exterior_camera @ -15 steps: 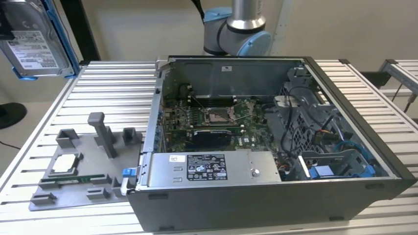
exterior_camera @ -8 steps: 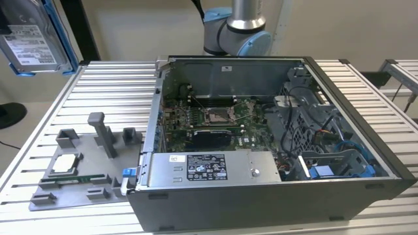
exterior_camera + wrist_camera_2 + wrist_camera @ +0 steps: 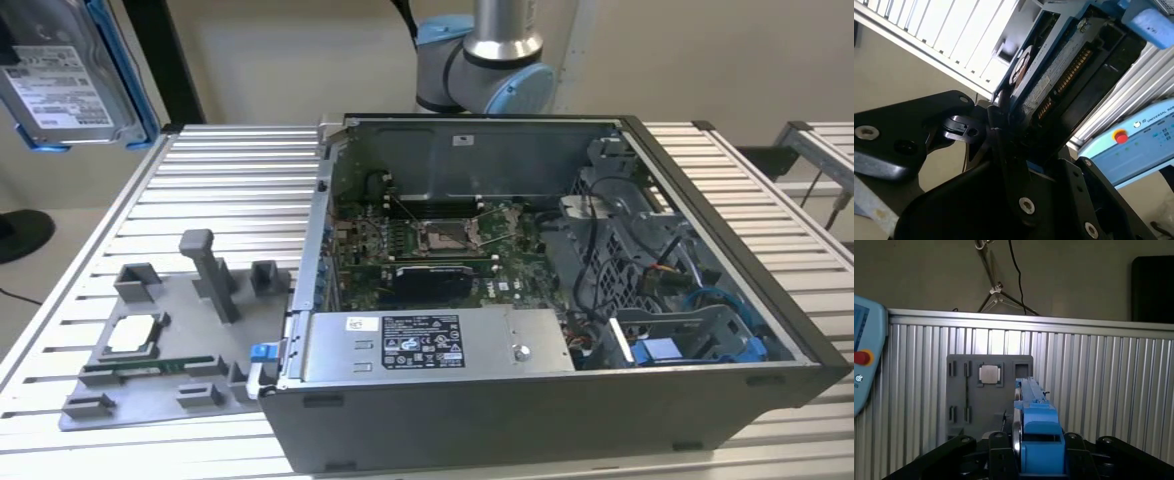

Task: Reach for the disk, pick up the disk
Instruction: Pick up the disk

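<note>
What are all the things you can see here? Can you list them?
disk: one, silver-grey in a blue bracket, up in the air at the exterior view's left
computer case: one, dark grey, open, on the table
long box: one, grey, inside the case
tray: one, grey, on the table beside the case
chip: one, silver, in the tray
table: one, silver slats, under the case
pendant: one, light blue, by the table's edge
robot arm: one, silver and blue, behind the case
gripper: one, black, shut on the disk
</note>
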